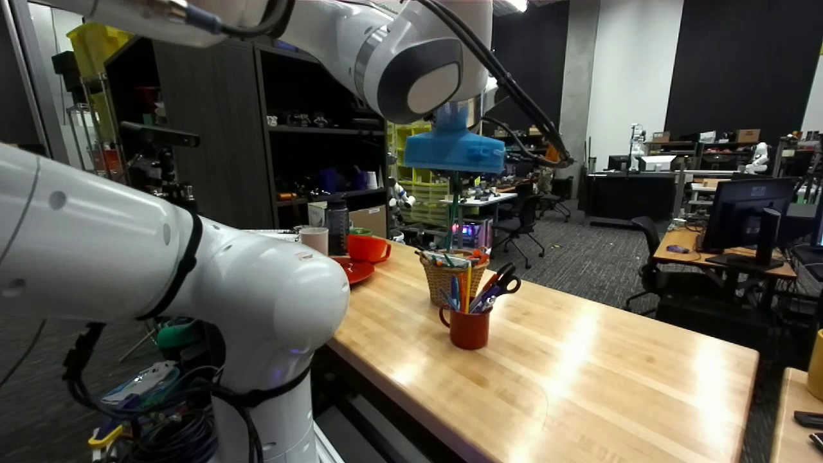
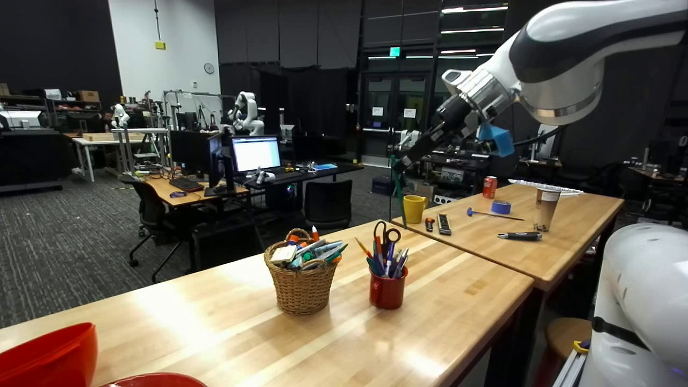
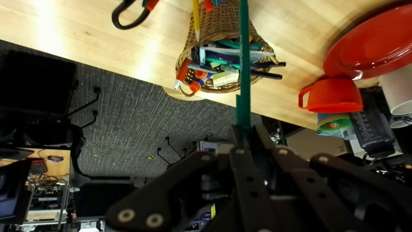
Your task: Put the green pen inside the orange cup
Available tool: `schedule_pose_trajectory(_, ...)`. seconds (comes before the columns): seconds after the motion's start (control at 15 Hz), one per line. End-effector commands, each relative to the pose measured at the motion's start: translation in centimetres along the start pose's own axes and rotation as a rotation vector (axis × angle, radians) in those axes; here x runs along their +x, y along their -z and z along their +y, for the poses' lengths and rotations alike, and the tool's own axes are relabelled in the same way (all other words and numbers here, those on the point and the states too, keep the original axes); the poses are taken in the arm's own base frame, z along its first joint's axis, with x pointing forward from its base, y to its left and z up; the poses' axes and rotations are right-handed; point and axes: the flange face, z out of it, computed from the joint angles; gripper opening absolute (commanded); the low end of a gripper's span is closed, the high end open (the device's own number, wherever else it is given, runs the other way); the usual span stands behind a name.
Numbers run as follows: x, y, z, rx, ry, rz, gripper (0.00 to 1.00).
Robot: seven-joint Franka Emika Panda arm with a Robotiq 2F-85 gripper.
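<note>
"What do we record at the gripper (image 3: pixel 248 132)?"

"We record it clamped on one end of the green pen (image 3: pixel 245 74), its fingers (image 3: pixel 265 139) bearing on both sides. The pen points downward; in an exterior view we see its free end in the air, outside the red-orange mug (image 2: pixel 387 293)."

"Where is that mug, and in what condition?"

"We find it upright on the wooden tabletop (image 2: pixel 333 355) in both exterior views. Among its contents we list black-handled scissors (image 3: pixel 141 20), a yellow pencil (image 3: pixel 196 19) and several pens (image 2: pixel 390 257)."

"What stands next to it?"

"A wicker basket (image 2: pixel 303 293), just beside the mug, full of assorted pens (image 3: pixel 223 57), orange-capped tubes (image 3: pixel 195 86) and a small pale yellow item (image 3: pixel 226 78) we cannot identify."

"And farther out?"

"We note a red plate (image 3: pixel 373 45), with a wide handled red cup (image 3: pixel 336 95) near it. On a second wooden table (image 2: pixel 578 220), in an exterior view, we log a yellow mug (image 2: pixel 413 209), a roll of blue tape (image 2: pixel 501 208) and a red soda can (image 2: pixel 489 187)."
</note>
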Motion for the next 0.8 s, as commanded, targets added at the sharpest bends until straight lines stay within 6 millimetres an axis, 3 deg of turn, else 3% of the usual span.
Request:
schedule_pose_trajectory(0.0,0.5,-3.3,1.3,0.027,0.013,0.029,0.03)
schedule_pose_trajectory(0.27,0.0,-5.6,2.9,0.008,0.022,0.03,0.03)
schedule_pose_trajectory(0.73,-1.7,-7.8,5.2,0.001,0.009,0.005,0.03)
